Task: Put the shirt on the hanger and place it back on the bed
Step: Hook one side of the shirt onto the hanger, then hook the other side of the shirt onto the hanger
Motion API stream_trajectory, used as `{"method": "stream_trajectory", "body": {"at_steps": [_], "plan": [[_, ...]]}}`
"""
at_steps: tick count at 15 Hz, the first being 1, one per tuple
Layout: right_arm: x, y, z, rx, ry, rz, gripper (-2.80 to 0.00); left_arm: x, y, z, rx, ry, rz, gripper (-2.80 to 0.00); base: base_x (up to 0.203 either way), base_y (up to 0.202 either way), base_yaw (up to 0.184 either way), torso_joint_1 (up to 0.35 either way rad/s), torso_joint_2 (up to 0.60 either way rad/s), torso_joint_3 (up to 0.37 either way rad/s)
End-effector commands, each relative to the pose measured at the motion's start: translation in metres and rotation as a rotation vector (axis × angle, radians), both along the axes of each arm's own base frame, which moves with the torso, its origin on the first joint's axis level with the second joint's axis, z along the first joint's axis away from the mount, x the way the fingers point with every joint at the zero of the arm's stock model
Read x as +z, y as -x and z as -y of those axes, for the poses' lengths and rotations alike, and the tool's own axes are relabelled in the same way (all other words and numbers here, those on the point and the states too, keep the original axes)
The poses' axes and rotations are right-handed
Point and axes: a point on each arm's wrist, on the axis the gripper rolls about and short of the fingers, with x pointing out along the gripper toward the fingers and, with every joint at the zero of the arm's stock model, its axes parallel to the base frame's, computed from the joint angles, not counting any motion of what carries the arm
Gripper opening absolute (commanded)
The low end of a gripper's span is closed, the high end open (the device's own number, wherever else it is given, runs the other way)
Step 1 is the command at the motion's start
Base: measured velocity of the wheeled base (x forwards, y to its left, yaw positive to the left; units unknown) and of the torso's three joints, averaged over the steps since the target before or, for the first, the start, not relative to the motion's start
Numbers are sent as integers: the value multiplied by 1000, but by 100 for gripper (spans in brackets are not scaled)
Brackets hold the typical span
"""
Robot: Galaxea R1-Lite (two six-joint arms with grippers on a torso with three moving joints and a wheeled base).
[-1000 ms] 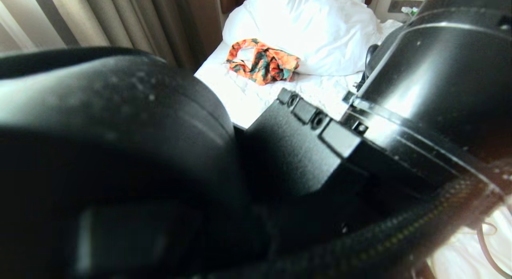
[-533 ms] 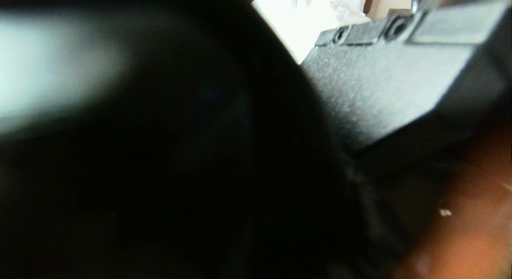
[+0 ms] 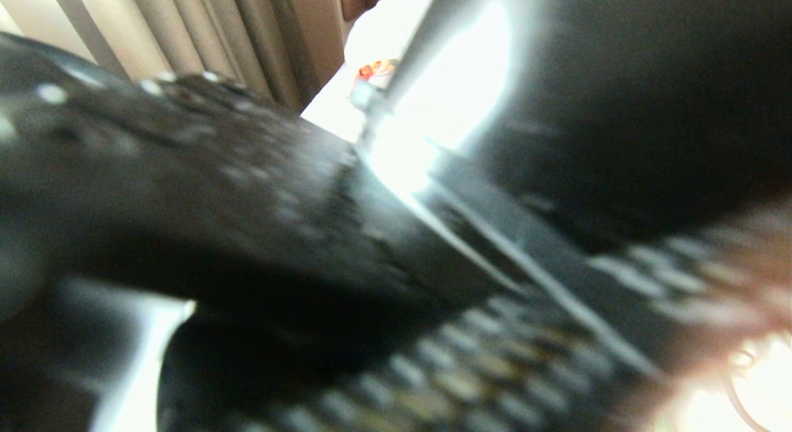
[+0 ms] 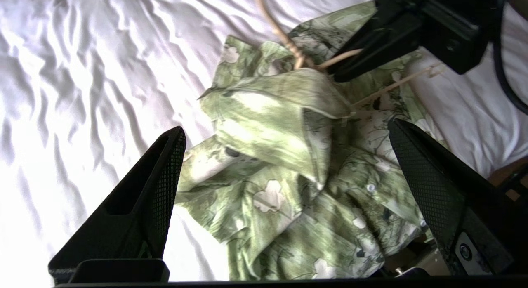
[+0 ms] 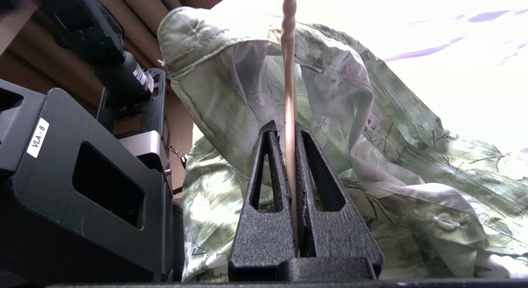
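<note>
Green-printed shirt lies crumpled and only partly draped on the hanger, which is pinched by the right tool, while the left tool is held wide above the bed.

"VLA-8" sticker on black housing

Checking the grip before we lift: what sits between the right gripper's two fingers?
In the right wrist view, the right gripper is shut on the hanger, its thin wire running up between the fingers, with the shirt draped behind.
</note>
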Motion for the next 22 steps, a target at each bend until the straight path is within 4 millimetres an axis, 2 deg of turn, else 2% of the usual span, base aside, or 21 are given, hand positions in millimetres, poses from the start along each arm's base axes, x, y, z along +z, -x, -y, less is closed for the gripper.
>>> {"method": "stream_trajectory", "body": {"at_steps": [1,6,8,9,12,14,16,19,22], "plan": [[-1,-1,0,5,-2,1,-280,15,0,-37,37,48,7,0,0,0,0,0,0,0],[5,1,-1,7,-5,22,-280,-11,-14,-49,124,42,-52,0,0,0,0,0,0,0],[6,2,-1,10,-5,25,-280,-18,-20,-63,161,64,-53,0,0,0,0,0,0,0],[6,3,-1,10,-5,26,-280,-18,-23,-72,179,77,-53,-280,0,0,0,0,0,0],[5,2,0,5,-5,21,-280,-18,-25,-105,177,129,-88,-280,0,0,0,0,0,0],[4,2,0,4,-3,17,-280,-25,-32,-129,166,176,-129,-280,0,0,0,0,0,0],[4,2,0,4,-4,17,-280,-34,-31,-144,113,228,-171,-280,0,0,0,0,0,0],[4,1,0,-1,-3,17,-280,-55,-31,-144,46,316,-256,-280,0,0,0,0,0,0],[5,2,1,-4,-4,17,-280,-74,-38,-125,-6,363,-261,-280,0,0,0,0,0,0]]}}
